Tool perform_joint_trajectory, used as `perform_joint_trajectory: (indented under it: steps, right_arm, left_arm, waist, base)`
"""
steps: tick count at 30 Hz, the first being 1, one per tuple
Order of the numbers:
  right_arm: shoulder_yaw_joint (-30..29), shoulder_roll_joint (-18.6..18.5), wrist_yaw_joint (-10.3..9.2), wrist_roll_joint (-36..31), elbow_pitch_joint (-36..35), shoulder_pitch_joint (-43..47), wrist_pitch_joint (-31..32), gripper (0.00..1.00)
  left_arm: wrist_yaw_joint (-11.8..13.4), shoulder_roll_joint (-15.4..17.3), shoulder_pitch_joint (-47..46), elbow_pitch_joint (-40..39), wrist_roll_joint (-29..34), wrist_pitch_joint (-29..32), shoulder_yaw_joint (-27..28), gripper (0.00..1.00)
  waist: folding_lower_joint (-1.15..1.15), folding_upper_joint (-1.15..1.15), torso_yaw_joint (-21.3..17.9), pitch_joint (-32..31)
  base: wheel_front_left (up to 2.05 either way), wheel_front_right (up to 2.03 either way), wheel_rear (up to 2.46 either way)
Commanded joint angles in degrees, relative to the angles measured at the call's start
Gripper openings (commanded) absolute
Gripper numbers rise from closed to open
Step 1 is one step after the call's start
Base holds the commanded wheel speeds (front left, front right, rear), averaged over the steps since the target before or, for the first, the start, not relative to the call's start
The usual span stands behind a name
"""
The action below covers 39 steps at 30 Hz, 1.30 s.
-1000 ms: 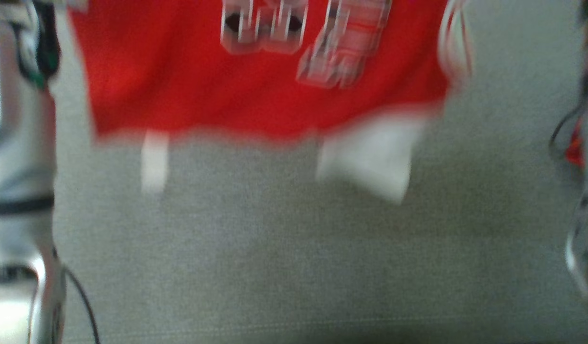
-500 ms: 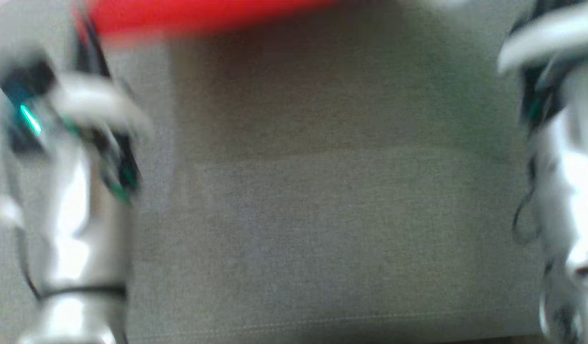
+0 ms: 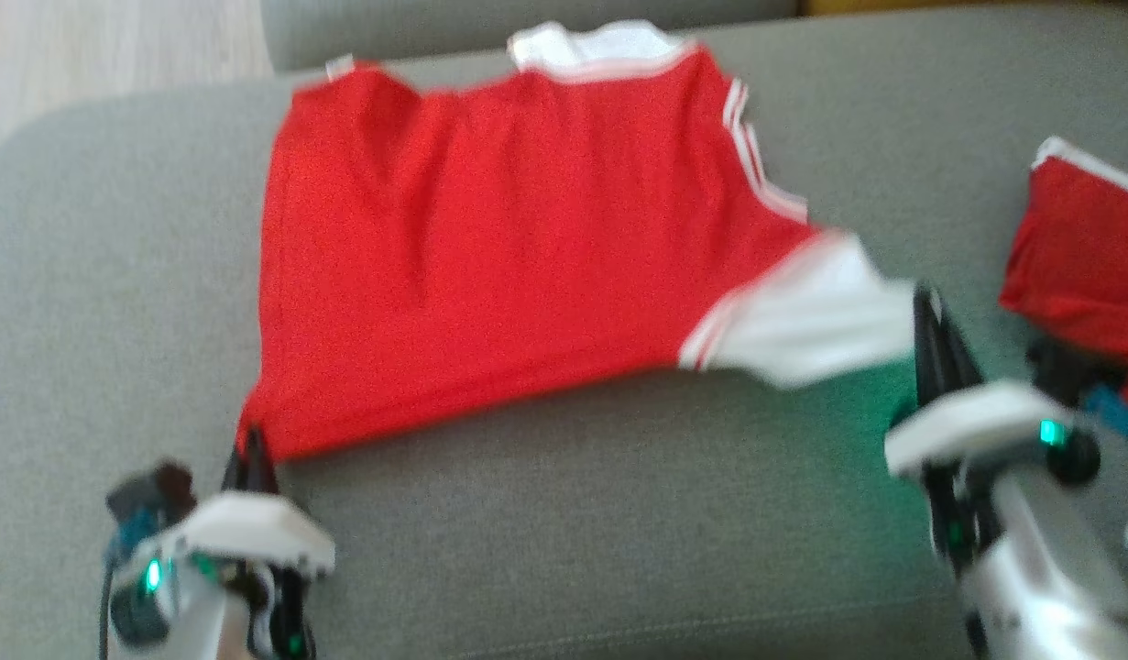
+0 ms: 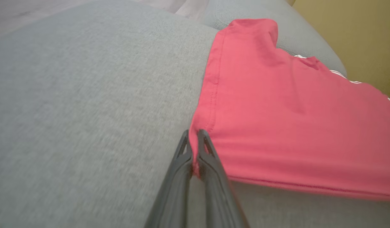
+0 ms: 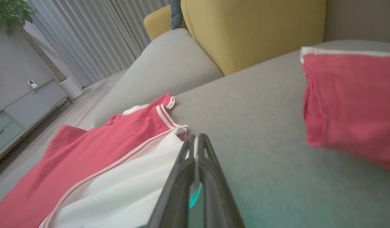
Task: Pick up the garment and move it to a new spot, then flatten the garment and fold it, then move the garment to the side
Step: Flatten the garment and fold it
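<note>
Garment [image 3: 490, 266], earlier hanging, now flat on sofa [image 3: 573, 532]; white sleeve [image 3: 802, 325] blurred

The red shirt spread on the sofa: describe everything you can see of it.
The red shirt looks like soft knit jersey, plain red on its upper side, with white striped trim and a white sleeve; more white shows at its far edge. It lies spread mostly flat, slightly rippled, on the grey sofa cushion. The left gripper is shut on its near hem corner; the right gripper is shut on the white sleeve's end. A second red garment lies apart from it.
</note>
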Motion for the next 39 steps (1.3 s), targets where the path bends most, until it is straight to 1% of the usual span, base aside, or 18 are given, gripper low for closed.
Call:
perform_joint_trajectory:
  steps: [1,6,10,13,14,16,20,25,31,36,37,38,39]
  right_arm:
    - [0.7,-1.4,0.19,0.6,-2.3,0.2,-0.1,0.00]
    - [0.1,-1.9,0.19,2.2,-8.6,9.4,3.6,0.00]
    - [-1.9,-2.0,0.19,2.2,-15.0,14.5,6.5,0.00]
    - [-3.7,-1.7,0.19,1.0,-19.0,14.5,8.2,0.00]
    - [-4.3,-1.1,0.19,0.0,-20.5,13.1,9.5,0.00]
    - [-4.6,-0.6,0.19,-1.2,-21.0,10.6,10.8,0.00]
    - [-5.1,0.4,0.19,-3.4,-18.9,4.5,12.5,0.00]
    - [-5.9,1.1,0.19,-6.5,-13.5,-3.9,12.2,0.00]
    - [-6.8,1.4,0.19,-10.2,-5.5,-11.5,9.6,0.00]
    - [-7.1,1.8,0.19,-12.5,0.8,-15.6,6.6,0.00]
    - [-7.3,1.9,0.19,-12.9,1.8,-16.3,5.7,0.35]
    - [-7.4,2.1,0.19,-13.1,2.9,-16.8,4.9,0.74]
    - [-7.8,2.3,0.19,-13.1,3.9,-17.2,4.0,1.00]
  left_arm:
    - [0.8,1.6,0.3,-1.8,-0.3,-0.4,1.9,0.00]
    - [2.0,1.5,6.0,-5.5,-1.6,-0.4,0.6,0.00]
    - [2.6,1.5,8.1,-9.3,-1.5,-0.4,-0.8,0.00]
    - [2.7,1.5,7.3,-11.1,-0.9,-0.4,-2.1,0.00]
    - [2.7,1.5,5.5,-11.4,-0.2,-0.4,-3.0,0.00]
    - [2.4,1.5,3.2,-11.3,0.3,-0.4,-3.7,0.00]
    - [2.1,1.5,-2.1,-9.8,1.3,-0.4,-5.3,0.00]
    - [1.4,1.5,-9.7,-5.6,2.1,-0.4,-7.4,0.00]
    - [0.9,1.5,-17.4,-0.3,3.2,-0.4,-9.6,0.00]
    - [0.8,1.5,-21.1,3.1,4.0,-0.4,-10.1,0.00]
    - [1.0,1.5,-21.6,3.3,4.1,-0.4,-10.0,0.00]
    - [1.3,1.5,-21.8,3.3,3.9,-0.4,-9.7,0.23]
    - [1.5,1.5,-21.7,3.4,3.3,-0.4,-9.4,0.60]
  waist:
    - [0.00,0.00,-0.6,-2.3]
    - [0.00,0.00,-0.7,-4.9]
    - [0.00,0.00,-0.2,-4.4]
    - [0.00,0.00,0.6,-3.0]
    - [0.00,0.00,1.3,-1.8]
    - [0.00,0.00,2.0,-0.4]
    - [0.00,0.00,3.6,2.5]
    - [0.00,0.00,5.4,6.4]
    - [0.00,0.00,6.8,9.7]
    - [0.00,0.00,7.0,10.9]
    - [0.00,0.00,7.1,11.1]
    - [0.00,0.00,7.0,11.2]
    - [0.00,0.00,7.0,11.2]
  base:
    - [0.00,0.00,0.00]
    - [0.00,0.00,0.00]
    - [0.00,0.00,0.00]
    - [0.00,0.00,0.00]
    - [0.00,0.00,0.00]
    - [0.00,0.00,0.00]
    - [0.00,0.00,0.00]
    - [0.00,0.00,0.00]
    - [0.00,0.00,0.00]
    - [0.00,0.00,0.00]
    - [0.00,0.00,0.00]
    - [0.00,0.00,0.00]
    - [0.00,0.00,0.00]
